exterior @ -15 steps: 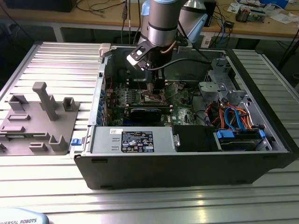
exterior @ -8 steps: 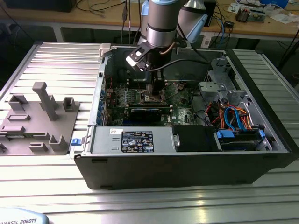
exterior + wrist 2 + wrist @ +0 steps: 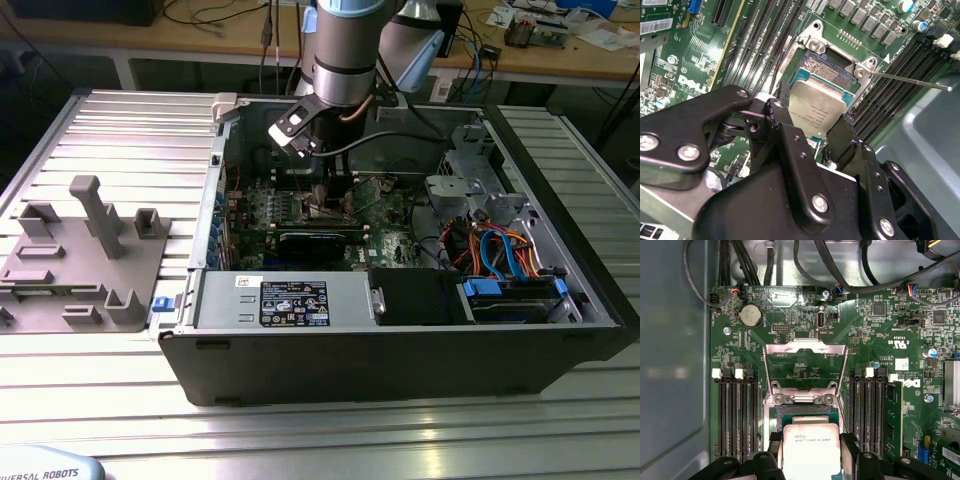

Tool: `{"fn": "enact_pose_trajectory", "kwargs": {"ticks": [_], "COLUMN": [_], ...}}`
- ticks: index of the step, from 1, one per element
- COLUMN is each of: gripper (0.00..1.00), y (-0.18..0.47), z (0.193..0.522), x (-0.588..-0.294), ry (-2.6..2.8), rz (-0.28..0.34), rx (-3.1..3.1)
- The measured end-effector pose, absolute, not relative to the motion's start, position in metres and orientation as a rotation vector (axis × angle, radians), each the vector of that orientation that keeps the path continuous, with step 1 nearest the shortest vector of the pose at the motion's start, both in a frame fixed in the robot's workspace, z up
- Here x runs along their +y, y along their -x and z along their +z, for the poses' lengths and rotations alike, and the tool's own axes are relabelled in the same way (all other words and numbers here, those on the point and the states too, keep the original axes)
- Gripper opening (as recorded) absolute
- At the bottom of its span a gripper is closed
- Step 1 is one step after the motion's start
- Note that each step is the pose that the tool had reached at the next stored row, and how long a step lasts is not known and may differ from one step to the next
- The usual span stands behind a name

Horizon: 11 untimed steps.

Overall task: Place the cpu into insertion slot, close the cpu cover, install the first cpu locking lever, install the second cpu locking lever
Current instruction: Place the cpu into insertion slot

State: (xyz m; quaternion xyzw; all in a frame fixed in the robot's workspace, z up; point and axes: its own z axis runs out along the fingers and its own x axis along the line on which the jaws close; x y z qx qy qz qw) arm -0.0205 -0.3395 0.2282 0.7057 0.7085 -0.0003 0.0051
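The cpu (image 3: 811, 446) (image 3: 816, 106), a flat square chip with a silvery top, sits between my gripper's black fingers (image 3: 774, 446) just over the near part of the insertion slot (image 3: 805, 412) (image 3: 826, 67). My gripper (image 3: 811, 452) (image 3: 811, 124) (image 3: 322, 195) is shut on the chip's two opposite edges. I cannot tell whether the chip touches the slot. The cpu cover (image 3: 805, 347), a thin silver frame, stands flipped open beyond the slot. One thin locking lever (image 3: 910, 80) sticks out sideways from the slot's corner.
Black memory slots (image 3: 735, 415) flank the slot on both sides. In the exterior view the open computer case (image 3: 400, 350) holds a black card (image 3: 310, 243), a power supply (image 3: 290, 300) and cables (image 3: 500, 245). A grey fixture (image 3: 90, 250) lies at the exterior view's left.
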Motion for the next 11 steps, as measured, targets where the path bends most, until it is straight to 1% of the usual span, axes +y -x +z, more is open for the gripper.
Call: {"fn": "enact_pose_trajectory", "kwargs": {"ticks": [11], "gripper": [0.55], "y": [0.023], "z": [0.215], "x": [-0.339], "ry": [-2.213], "rz": [-0.001], "rx": [2.215]}}
